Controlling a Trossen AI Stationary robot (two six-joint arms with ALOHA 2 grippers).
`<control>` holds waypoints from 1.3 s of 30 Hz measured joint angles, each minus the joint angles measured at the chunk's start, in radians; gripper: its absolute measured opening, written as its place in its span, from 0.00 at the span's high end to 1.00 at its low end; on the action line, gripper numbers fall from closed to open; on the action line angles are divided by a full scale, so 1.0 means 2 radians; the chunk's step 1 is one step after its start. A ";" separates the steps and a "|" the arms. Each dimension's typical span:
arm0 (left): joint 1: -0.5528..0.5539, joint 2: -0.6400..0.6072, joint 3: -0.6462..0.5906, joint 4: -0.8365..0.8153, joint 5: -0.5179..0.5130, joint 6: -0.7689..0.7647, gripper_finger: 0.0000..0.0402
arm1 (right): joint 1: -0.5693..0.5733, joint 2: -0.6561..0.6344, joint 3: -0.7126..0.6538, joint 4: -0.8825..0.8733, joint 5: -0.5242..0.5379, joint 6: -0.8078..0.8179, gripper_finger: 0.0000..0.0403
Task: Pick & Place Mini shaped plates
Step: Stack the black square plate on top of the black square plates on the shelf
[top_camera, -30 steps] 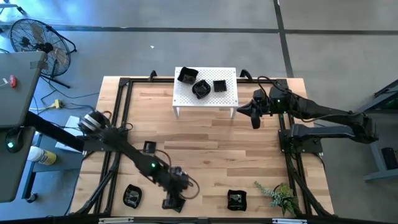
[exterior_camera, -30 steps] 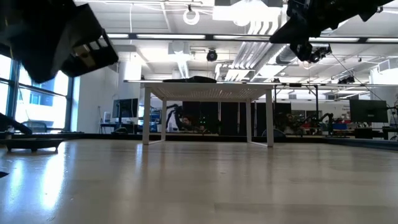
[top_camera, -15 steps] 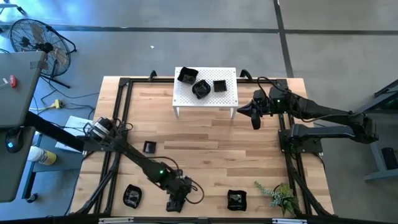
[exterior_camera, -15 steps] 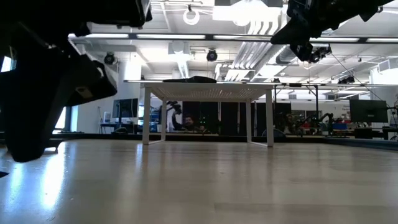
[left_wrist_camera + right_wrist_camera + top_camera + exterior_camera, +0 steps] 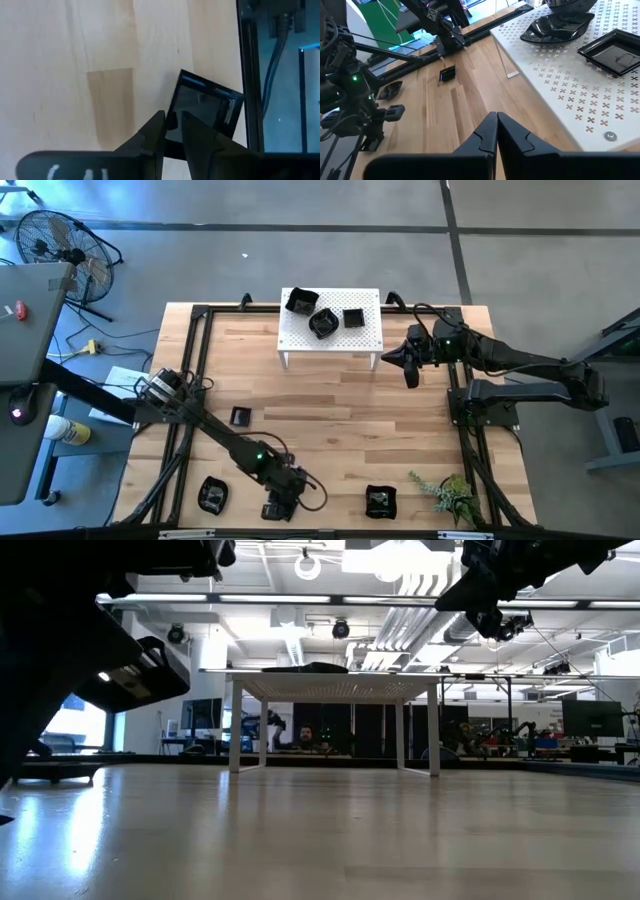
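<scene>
A square black mini plate (image 5: 210, 105) lies flat on the wood by the table's near edge. My left gripper (image 5: 172, 122) is down on it (image 5: 278, 508), its fingers closed astride the plate's edge. My right gripper (image 5: 496, 122) hangs shut and holds nothing, up beside the right end of the white perforated stand (image 5: 330, 330). Three black plates (image 5: 322, 320) rest on the stand's top. Also on the table are a small square plate (image 5: 240, 416), a wavy one (image 5: 212, 496) and another (image 5: 380, 501). My left gripper pinches the square plate's raised rim (image 5: 173, 102) along one side, near a corner. One finger (image 5: 157, 127) stands outside the plate over the wood, the other (image 5: 192, 130) over its inside. The fingers slant down from the table's far left. The plate's underside lies on the table.
A black frame rail (image 5: 250, 80) runs just beyond the held plate along the table's edge. A small green plant (image 5: 450, 495) lies at the near right. Bare wood spreads between the stand and the near plates.
My left gripper has sunk a little toward the table's near edge, down onto the square plate, tipping more steeply. The plate has stayed where it lay on the table.
</scene>
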 joint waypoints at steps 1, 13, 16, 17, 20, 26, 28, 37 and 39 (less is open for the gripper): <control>0.000 0.004 0.000 0.001 0.004 0.002 0.85 | 0.000 0.000 0.000 0.000 0.000 -0.002 0.99; 0.000 0.021 0.000 0.009 0.022 0.003 0.85 | 0.000 0.000 0.000 0.002 0.005 -0.003 0.98; 0.000 0.021 0.000 0.007 0.023 0.003 0.85 | 0.000 0.000 0.000 0.002 0.010 -0.004 0.99; 0.000 0.021 0.000 0.007 0.025 0.003 0.84 | 0.000 0.000 0.000 0.002 0.010 -0.005 0.99; 0.000 0.021 0.000 0.008 0.031 0.003 0.79 | 0.000 0.000 0.000 0.003 0.011 -0.006 1.00; 0.001 0.021 0.000 0.004 0.048 0.001 0.65 | 0.000 0.000 0.000 0.003 0.012 -0.006 0.99; 0.001 0.021 0.000 0.003 0.057 0.002 0.61 | 0.000 0.000 0.000 0.003 0.012 -0.006 0.99; -0.002 0.021 0.000 0.003 0.074 -0.010 0.60 | 0.000 0.000 0.000 0.009 0.011 -0.002 0.99; -0.003 0.021 0.000 0.003 0.065 -0.010 0.62 | 0.000 0.000 0.000 0.011 0.011 -0.002 0.99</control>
